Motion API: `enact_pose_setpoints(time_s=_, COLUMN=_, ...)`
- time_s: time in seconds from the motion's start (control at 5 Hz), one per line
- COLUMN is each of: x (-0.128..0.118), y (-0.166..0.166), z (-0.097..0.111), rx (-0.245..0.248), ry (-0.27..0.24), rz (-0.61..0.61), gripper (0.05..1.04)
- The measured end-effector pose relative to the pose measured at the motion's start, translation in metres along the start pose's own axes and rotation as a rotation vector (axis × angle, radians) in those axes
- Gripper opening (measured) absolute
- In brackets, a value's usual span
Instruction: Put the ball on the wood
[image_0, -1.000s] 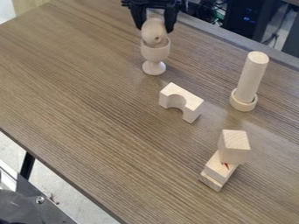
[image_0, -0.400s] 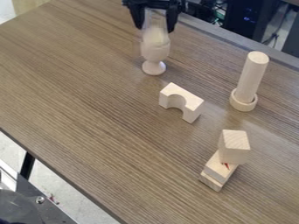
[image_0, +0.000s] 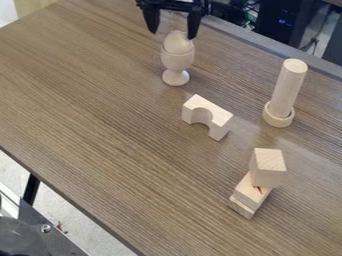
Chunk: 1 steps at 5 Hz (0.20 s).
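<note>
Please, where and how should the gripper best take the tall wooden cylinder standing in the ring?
Probably best around the upper half of the cylinder, coming from above with one finger on each side. It stands upright, and its straight round shaft is bare there, while the ring surrounds its foot.

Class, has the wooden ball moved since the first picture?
Yes, downward. Judged against the wooden goblet, which has stayed put, the top of the wooden ball now stands less far above the rim.
</note>
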<state>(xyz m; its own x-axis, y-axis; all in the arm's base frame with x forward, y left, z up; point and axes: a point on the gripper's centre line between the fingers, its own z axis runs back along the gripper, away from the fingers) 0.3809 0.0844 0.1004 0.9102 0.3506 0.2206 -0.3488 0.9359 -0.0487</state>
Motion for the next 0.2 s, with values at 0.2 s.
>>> enact_pose_setpoints(time_s=0.2, x=-0.0003, y=-0.0094, z=0.021, rx=-0.011, ry=0.009, rz=-0.079, gripper=0.999)
